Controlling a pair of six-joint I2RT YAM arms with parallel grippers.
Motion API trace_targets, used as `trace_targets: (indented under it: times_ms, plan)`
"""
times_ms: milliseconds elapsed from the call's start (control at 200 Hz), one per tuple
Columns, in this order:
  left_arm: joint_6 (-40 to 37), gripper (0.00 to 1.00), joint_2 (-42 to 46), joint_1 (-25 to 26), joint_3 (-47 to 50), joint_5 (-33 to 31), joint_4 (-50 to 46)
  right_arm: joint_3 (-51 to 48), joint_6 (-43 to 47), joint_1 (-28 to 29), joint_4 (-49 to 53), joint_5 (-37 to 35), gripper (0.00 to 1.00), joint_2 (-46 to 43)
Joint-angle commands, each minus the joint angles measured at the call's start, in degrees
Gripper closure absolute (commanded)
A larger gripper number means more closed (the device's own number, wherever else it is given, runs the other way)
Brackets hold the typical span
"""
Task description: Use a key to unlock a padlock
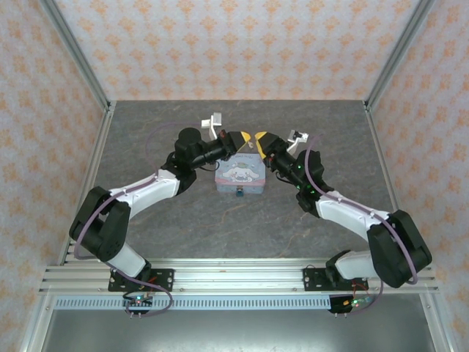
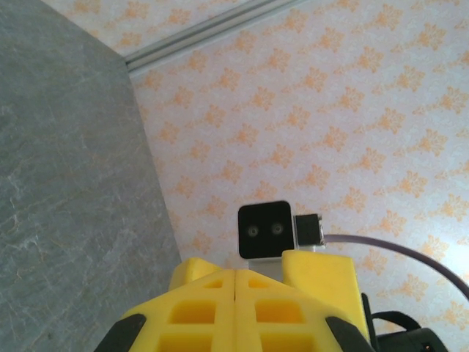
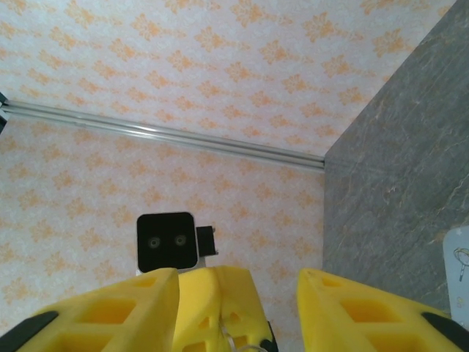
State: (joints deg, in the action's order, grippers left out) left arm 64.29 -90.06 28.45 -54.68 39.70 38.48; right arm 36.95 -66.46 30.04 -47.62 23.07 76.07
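Note:
The tiny teal padlock (image 1: 239, 194) hangs at the near edge of the pale blue tin (image 1: 239, 174). Both grippers are close together in the air over the tin's far edge. My left gripper (image 1: 241, 139) (image 2: 234, 275) is shut, its yellow fingers pressed flat together. Those left fingers (image 3: 220, 301) sit just in front of the right gripper's fingers, and a thin pale wire ring (image 3: 240, 343) comes out of their seam. The key itself is hidden. My right gripper (image 1: 261, 139) (image 3: 236, 293) stands open facing the left fingertips, with a wide gap on its right side.
The tin with the cartoon picture sits mid-table, and one corner of it (image 3: 459, 273) shows at the right edge. Patterned walls and metal posts (image 1: 82, 59) enclose the grey table (image 1: 161, 227). Each wrist camera faces the other (image 2: 264, 231) (image 3: 167, 242).

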Motion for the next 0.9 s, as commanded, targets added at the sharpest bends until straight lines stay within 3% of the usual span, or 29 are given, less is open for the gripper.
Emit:
trace_targets:
  times_ms: [0, 135, 896]
  plan:
    - [1.15, 1.0, -1.1, 0.64, -0.34, 1.58, 3.19, 1.98, 1.24, 0.67, -4.23, 2.26, 0.58, 0.98]
    - [2.29, 1.0, -1.85, 0.87, -0.37, 1.26, 4.34, 1.49, 1.2, 0.93, -4.76, 2.45, 0.63, 1.28]
    - [5.71, 1.0, -3.32, 1.06, -0.43, -1.23, 7.4, -3.86, -0.08, 1.37, -7.43, 2.34, 0.71, 0.49]
